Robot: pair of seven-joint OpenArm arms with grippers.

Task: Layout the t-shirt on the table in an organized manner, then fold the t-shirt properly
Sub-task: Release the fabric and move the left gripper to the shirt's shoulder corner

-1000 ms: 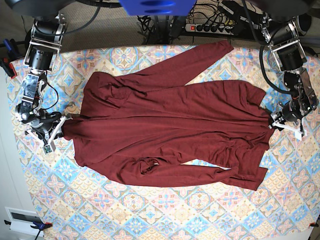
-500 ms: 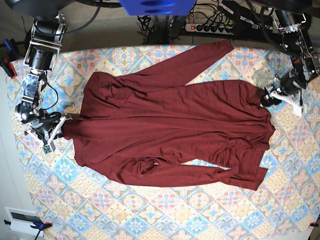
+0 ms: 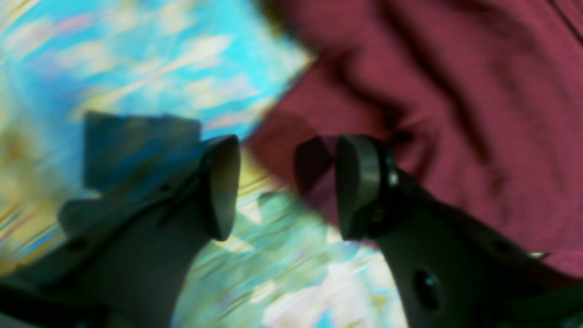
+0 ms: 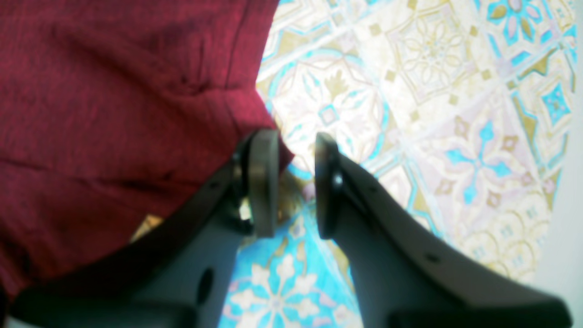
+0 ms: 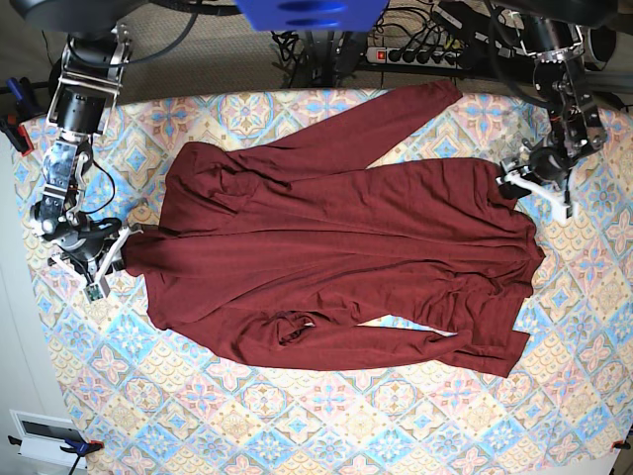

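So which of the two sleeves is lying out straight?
The sleeve running up toward the table's far edge is extended straight; the other sleeve, along the t-shirt's near side, is bunched and crumpled.

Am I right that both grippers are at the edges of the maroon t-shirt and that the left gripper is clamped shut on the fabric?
Not quite: the left gripper stands open at the t-shirt edge, holding nothing, as the left wrist view shows. The right gripper is indeed at the opposite edge.

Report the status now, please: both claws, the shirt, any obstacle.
Left claw open at t-shirt corner, holding nothing. Right claw part open at opposite edge. T-shirt spread on table, wrinkled, unfolded. Nothing in the way.
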